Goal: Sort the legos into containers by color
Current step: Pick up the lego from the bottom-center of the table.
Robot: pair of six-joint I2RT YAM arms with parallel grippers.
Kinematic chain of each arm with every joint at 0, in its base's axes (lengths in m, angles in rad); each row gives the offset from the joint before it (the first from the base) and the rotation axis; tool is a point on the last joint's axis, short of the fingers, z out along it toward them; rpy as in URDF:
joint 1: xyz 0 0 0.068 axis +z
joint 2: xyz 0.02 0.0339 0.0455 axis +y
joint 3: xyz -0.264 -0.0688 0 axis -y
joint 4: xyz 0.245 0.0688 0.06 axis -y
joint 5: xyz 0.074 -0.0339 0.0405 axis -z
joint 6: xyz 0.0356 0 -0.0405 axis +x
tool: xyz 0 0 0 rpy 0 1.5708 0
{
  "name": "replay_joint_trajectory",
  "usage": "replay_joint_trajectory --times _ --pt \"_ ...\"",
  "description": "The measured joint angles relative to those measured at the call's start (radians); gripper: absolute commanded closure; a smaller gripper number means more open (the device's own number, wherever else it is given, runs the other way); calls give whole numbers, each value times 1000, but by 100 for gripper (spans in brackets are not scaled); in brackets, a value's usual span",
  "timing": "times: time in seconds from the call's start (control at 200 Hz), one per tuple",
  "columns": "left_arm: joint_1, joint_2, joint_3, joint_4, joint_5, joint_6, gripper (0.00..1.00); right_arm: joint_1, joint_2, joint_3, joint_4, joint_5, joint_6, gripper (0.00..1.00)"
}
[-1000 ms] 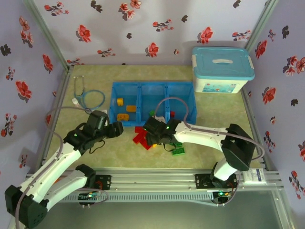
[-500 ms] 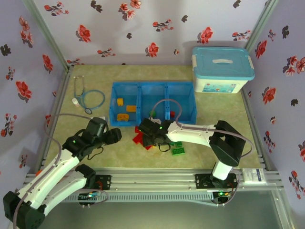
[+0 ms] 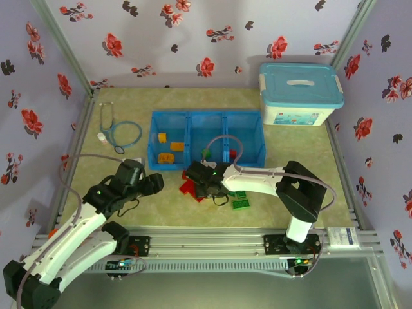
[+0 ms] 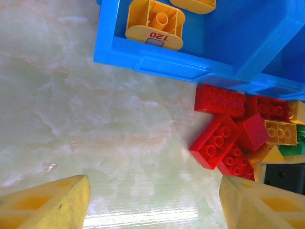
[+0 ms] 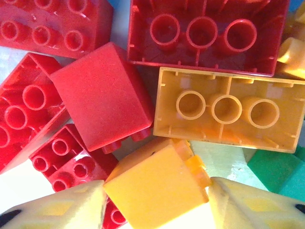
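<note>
Yellow lego [image 5: 147, 181] between right gripper's fingers, not yet gripped — left gripper [image 4: 155, 191] spread; three containers [image 3: 188, 129].

"120" in red, apparently, on orange-yellow brick [image 4: 143, 21], storage box label [image 3: 294, 118] unreadable

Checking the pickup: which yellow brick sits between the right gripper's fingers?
The small yellow brick showing a smooth face, right between the fingertips; the longer yellow brick beyond lies hollow side up.
</note>
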Motion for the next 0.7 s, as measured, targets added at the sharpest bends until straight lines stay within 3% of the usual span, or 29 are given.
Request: replay_joint_trajectory --times 0.17,0.7 --pt "0 0 1 -5 0 0 28 1 0 0 -3 8 2 58" --pt "0 -35 1 -36 -16 0 29 25 -37 45 -93 58 3 59"
